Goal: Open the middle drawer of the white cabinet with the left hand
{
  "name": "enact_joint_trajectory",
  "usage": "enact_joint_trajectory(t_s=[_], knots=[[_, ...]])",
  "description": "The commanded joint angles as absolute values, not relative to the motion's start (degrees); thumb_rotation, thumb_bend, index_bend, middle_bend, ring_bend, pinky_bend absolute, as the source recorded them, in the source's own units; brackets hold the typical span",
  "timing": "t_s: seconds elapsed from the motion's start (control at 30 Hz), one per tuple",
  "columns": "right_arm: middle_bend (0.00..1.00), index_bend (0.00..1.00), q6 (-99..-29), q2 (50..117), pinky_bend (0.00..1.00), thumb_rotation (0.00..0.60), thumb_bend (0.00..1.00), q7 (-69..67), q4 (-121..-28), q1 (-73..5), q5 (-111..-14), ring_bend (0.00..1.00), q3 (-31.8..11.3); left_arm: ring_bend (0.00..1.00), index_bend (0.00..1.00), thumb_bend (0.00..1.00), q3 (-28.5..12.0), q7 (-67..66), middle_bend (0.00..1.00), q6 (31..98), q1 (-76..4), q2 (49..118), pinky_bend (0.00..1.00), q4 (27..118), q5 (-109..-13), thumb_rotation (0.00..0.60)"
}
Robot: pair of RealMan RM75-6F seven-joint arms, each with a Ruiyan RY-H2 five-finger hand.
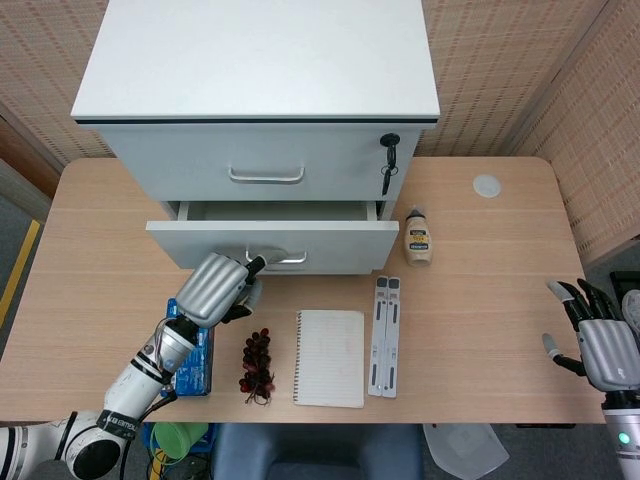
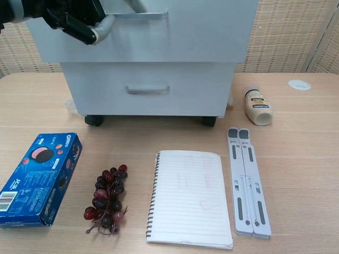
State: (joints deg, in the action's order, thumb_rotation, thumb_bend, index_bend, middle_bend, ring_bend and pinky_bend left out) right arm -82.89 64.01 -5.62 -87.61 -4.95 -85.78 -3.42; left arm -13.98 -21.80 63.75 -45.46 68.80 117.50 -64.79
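Woven tan wall panels close in the far side and right of the scene, and before them stands our wooden table (image 1: pixel 480 300) carrying the white cabinet (image 1: pixel 258 70) at its far middle. We see the cabinet's middle drawer (image 1: pixel 270 235) pulled out toward the near edge, its front panel overhanging the bottom drawer and a strip of its inside showing behind the panel. Our left robot hand (image 1: pixel 215 288) is at that drawer's handle (image 1: pixel 283 257), fingers curled on the left end of the bar; in the chest view the dark fingers (image 2: pixel 79 24) wrap up against the handle at the top left.

Our right robot hand (image 1: pixel 600 345) hangs beyond the near right corner of the table, fingers spread and holding nothing.

A black key (image 1: pixel 388 160) hangs from the lock at the right of the top drawer. Just right of the cabinet lies a small bottle (image 2: pixel 258 106) on its side, and farther right a white disc (image 2: pixel 299 84) sits on the table. Nearer us, from left to right, lie a blue Oreo box (image 2: pixel 39 177), a bunch of dark grapes (image 2: pixel 108 198), a spiral notebook (image 2: pixel 190 198) and a folded grey stand (image 2: pixel 246 180), each apart from its neighbour.
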Motion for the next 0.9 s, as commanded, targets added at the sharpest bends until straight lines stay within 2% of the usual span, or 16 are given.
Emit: enact_joint_trajectory(t_s=[0.03, 0.9], knots=[[0.14, 0.1, -82.87, 64.02, 0.08, 0.6, 0.33, -5.67, -87.57, -4.99, -85.78, 0.01, -3.44, 0.95, 0.21, 0.68, -13.63, -22.34, 0.9, 63.85, -45.32, 68.49, 1.0, 118.15, -64.63, 0.6], [0.14, 0.1, -83.01, 63.99, 0.08, 0.6, 0.33, -5.15, -88.01, -4.89, -85.74, 0.03, -3.34, 0.95, 0.22, 0.68, -10.75, -26.6, 0.9, 67.62, -42.48, 66.52, 1.0, 124.41, -65.81, 0.6]])
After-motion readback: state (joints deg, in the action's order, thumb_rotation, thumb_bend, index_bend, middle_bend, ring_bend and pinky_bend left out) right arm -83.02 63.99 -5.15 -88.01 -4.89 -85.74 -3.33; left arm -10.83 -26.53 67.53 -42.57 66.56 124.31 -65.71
